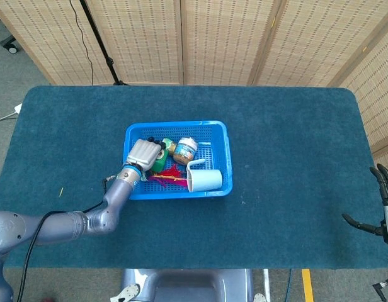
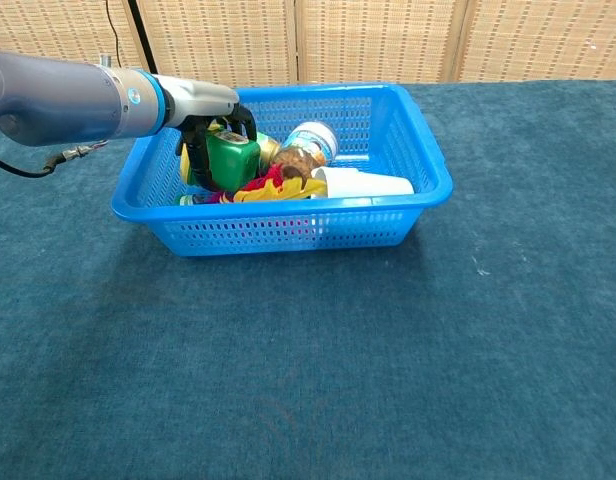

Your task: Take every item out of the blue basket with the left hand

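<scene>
inside the blue basket point(image 2: 288, 232), left hand point(image 2: 210, 140) fingers clamped around green bottle point(image 2: 231, 161), label unreadable

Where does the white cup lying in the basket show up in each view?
Head view: white cup lies in the lower right corner of the blue basket.
Chest view: it lies right of centre, along the near wall.
Shared landmark: the jar just beside it.

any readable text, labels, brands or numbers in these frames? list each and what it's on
None can be read.
Glass jar with white lid and blue label in the blue plastic basket: label print is too small and blurred to read.
Green plastic bottle gripped by the left hand: no legible marking.
White plastic cup, lying on its side: no print shows.
</scene>
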You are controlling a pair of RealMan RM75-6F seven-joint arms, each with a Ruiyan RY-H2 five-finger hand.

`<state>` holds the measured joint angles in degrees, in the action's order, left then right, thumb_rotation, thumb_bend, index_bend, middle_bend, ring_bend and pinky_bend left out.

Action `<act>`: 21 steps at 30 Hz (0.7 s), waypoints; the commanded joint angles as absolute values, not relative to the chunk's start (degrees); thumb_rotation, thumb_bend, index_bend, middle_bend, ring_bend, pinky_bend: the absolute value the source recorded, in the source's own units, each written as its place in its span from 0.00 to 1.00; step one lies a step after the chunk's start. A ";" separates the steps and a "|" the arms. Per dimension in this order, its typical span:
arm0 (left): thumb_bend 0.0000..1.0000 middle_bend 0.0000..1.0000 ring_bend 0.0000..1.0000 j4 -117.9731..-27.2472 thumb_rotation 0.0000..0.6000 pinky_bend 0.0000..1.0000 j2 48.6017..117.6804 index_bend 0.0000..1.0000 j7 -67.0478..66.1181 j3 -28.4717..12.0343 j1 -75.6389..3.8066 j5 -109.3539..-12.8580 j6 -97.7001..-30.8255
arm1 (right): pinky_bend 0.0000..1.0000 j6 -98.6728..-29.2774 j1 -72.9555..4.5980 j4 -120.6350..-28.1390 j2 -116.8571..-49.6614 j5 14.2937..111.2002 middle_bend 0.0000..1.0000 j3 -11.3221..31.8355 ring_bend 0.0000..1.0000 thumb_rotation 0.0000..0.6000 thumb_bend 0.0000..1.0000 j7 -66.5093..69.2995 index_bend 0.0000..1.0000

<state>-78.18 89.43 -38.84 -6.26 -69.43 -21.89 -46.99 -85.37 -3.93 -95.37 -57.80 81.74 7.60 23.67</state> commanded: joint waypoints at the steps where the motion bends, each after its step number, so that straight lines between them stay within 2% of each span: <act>1: 0.48 0.32 0.40 -80.16 1.00 0.59 88.52 0.31 -38.27 -6.58 -68.51 -24.29 -49.79 | 0.00 -85.58 -3.75 -95.52 -57.62 81.90 0.00 7.63 0.00 1.00 0.00 23.96 0.00; 9: 0.48 0.32 0.40 -90.30 1.00 0.59 81.43 0.31 -34.10 -8.88 -65.29 -30.98 -54.30 | 0.00 -86.31 -3.29 -96.08 -57.17 82.86 0.00 7.48 0.00 1.00 0.00 24.62 0.00; 15: 0.47 0.32 0.40 -100.91 1.00 0.59 71.34 0.31 -30.15 -10.54 -60.71 -37.30 -59.88 | 0.00 -86.91 -2.99 -96.53 -56.86 84.21 0.00 7.08 0.00 1.00 0.00 25.00 0.00; 21: 0.46 0.33 0.40 -103.02 1.00 0.59 64.50 0.27 -23.28 -9.92 -54.24 -40.21 -62.60 | 0.00 -87.53 -2.75 -97.05 -56.66 85.59 0.00 6.61 0.00 1.00 0.00 25.10 0.00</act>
